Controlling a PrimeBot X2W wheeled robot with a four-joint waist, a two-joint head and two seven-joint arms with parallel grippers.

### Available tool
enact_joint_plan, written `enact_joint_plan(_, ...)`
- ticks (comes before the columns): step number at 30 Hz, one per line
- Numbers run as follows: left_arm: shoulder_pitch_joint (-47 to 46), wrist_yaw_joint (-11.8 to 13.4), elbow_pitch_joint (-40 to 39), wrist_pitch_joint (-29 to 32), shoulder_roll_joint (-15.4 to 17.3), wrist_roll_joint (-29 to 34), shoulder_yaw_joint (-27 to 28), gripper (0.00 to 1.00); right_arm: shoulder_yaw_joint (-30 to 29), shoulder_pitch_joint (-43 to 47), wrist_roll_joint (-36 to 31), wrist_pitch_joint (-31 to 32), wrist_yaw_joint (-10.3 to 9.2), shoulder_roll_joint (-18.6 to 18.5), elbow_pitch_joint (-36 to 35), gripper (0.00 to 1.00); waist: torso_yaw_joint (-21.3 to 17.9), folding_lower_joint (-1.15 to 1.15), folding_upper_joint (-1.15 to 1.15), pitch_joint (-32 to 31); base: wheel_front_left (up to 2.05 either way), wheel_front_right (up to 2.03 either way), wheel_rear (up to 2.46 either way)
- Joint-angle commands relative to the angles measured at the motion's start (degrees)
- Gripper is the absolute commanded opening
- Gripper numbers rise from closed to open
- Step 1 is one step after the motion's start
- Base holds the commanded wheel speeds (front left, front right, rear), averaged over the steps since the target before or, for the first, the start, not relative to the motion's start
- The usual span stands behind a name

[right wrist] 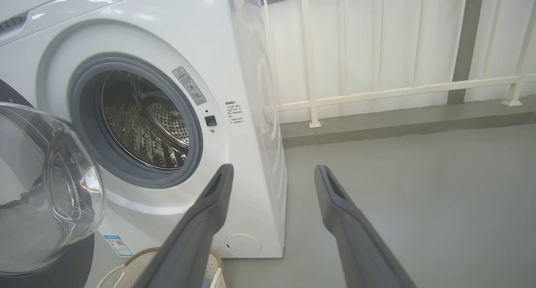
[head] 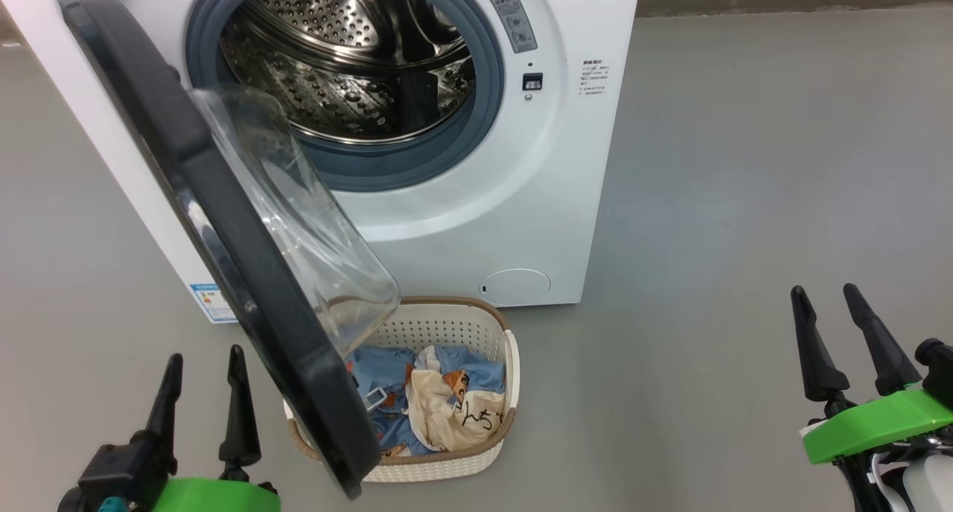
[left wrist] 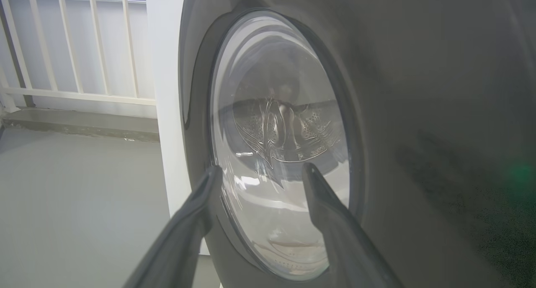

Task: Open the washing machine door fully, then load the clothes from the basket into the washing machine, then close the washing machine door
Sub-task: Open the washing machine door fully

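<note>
Jaws spread and empty on both, we hold our left gripper (head: 206, 353) beside the open washing machine door (head: 231, 259), which overhangs the basket (head: 454, 330) of clothes (head: 447, 393), our right gripper (head: 823, 289) well apart.

grey floor (head: 744, 162); white railing (right wrist: 308, 49) on a concrete kerb (right wrist: 398, 127).

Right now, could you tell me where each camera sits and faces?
Head: atop the robot, looking down at the washing machine, open door and basket; both jaws open at bottom corners.
Left wrist: on the left arm, close to the door's glass; left jaws below.
Right wrist: on the right arm, facing the drum; right jaws below.
Shared: head and right wrist both show the drum.
</note>
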Motion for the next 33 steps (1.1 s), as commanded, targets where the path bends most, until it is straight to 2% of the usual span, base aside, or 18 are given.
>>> enact_joint_plan(1,-1.1,0.0,-1.3,-0.4,1.0,-0.1,1.4,1.0,1.4,-1.1,-0.1,-0.5,0.33,-1.2,-1.1,1.0,0.1,0.0,0.0,0.0,0.0,0.0,0.0)
enact_joint_plan(33,-2.1,0.1,-0.8,-0.4,1.0,-0.3,1.4,1.0,4.4,-2.6,1.4,-0.5,0.33,-1.3,0.0,1.0,0.6,0.0,0.0,0.2,0.0,0.0,0.0)
